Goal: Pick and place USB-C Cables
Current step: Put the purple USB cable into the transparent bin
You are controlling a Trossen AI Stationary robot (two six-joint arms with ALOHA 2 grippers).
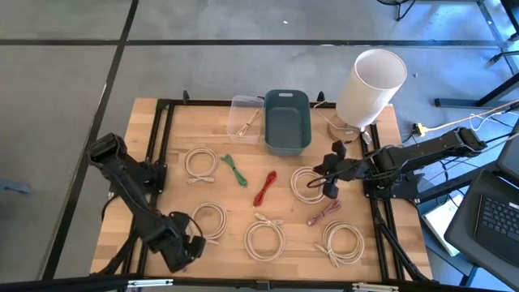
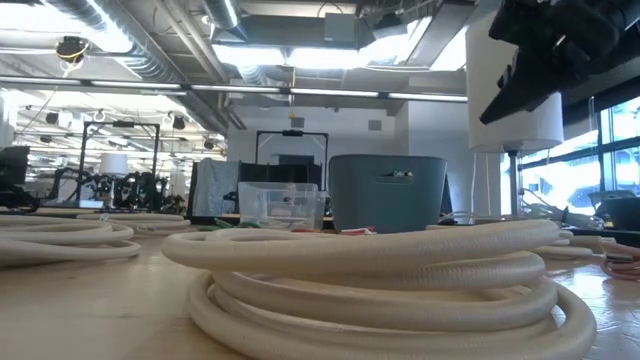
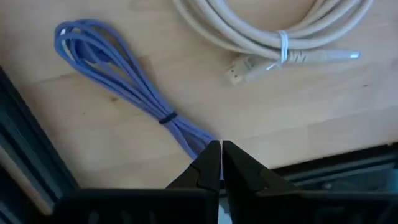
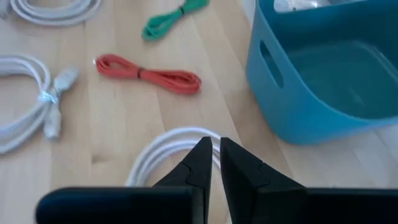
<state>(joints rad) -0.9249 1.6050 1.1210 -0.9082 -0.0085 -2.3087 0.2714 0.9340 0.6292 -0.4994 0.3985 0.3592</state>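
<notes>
The right gripper (image 1: 331, 191) hangs clenched and empty over a white coil (image 1: 306, 185) near the desk's right edge, beside the blue bin (image 1: 287, 122). Descending with its fingers pinched together, it would shove the coil aside. The left gripper (image 1: 188, 253) waits clenched at the front-left corner.

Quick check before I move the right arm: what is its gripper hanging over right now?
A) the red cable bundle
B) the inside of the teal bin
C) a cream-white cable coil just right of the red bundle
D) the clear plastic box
C: in the high view the right gripper is over the cream-white coil right of the red bundle; the right wrist view shows that coil under its shut fingertips, with the teal bin off to one side.
</notes>
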